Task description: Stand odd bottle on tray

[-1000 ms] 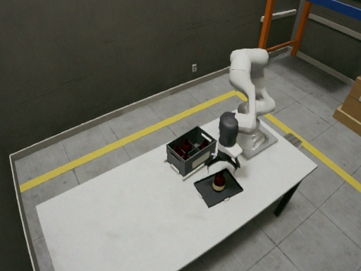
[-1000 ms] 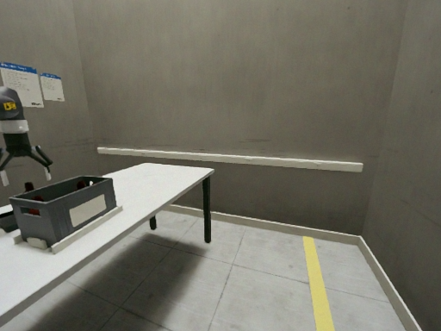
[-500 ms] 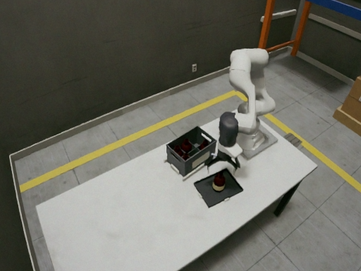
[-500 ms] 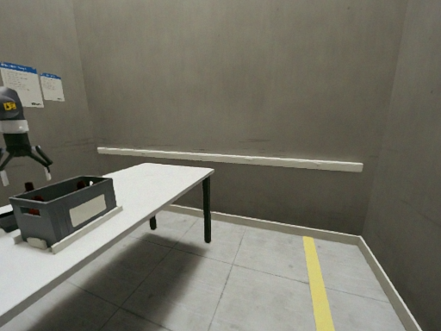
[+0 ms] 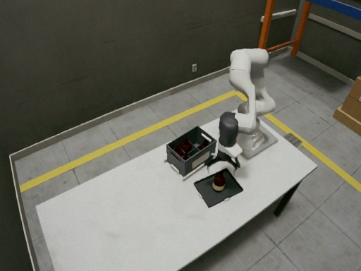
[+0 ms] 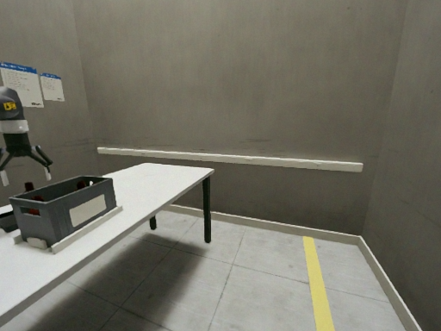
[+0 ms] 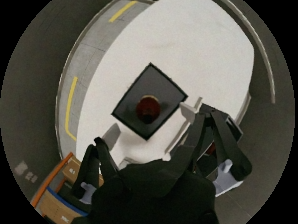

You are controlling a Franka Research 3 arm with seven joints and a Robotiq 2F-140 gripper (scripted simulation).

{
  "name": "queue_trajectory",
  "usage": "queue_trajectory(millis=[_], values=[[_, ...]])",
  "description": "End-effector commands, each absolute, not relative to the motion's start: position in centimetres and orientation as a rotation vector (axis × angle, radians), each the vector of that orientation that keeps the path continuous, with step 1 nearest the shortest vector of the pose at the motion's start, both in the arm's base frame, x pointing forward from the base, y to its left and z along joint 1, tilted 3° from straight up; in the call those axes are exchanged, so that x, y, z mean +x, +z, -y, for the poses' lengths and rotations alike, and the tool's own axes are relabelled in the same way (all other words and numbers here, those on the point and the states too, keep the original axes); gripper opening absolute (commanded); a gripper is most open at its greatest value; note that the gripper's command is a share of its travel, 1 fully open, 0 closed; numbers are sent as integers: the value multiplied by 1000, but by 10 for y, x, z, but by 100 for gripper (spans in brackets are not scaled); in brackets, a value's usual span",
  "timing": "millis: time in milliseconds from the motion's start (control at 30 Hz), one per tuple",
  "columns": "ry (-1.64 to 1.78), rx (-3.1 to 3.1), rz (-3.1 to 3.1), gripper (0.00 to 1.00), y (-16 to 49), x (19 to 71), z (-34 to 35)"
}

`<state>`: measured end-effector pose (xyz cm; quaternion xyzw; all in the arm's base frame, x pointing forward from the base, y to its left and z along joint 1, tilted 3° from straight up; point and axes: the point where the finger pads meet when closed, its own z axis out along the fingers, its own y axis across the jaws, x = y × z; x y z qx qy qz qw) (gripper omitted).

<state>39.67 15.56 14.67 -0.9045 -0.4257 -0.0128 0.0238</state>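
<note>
My end effector [image 5: 224, 167] [image 6: 27, 177] [image 7: 148, 119] is wide open and holds nothing. Below it, one bottle [image 5: 218, 182] [image 7: 148, 110] stands upright on the tray [image 5: 201, 193] [image 7: 131, 124], apart from my fingers. Beside my end effector, the crate [image 5: 177, 160] [image 6: 40, 226] holds the others; I make out four. The placing looks done, I judge; whether this neck is the odd one, I cannot tell. The wall notices [image 6: 29, 91] and the crate's pale label [image 6: 87, 210] are unreadable.

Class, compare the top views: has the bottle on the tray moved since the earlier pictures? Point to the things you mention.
No. The bottle [image 5: 218, 182] [image 7: 148, 109] stands at the same spot within the rim of the tray [image 5: 204, 197] [image 7: 131, 117].
</note>
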Motion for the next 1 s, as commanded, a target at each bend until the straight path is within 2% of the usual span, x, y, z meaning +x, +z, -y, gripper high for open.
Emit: queue_trajectory(millis=[0, 967], values=[[-42, -2797, 1327, 100, 147, 398, -155], [-42, -2797, 1327, 100, 150, 398, -155]])
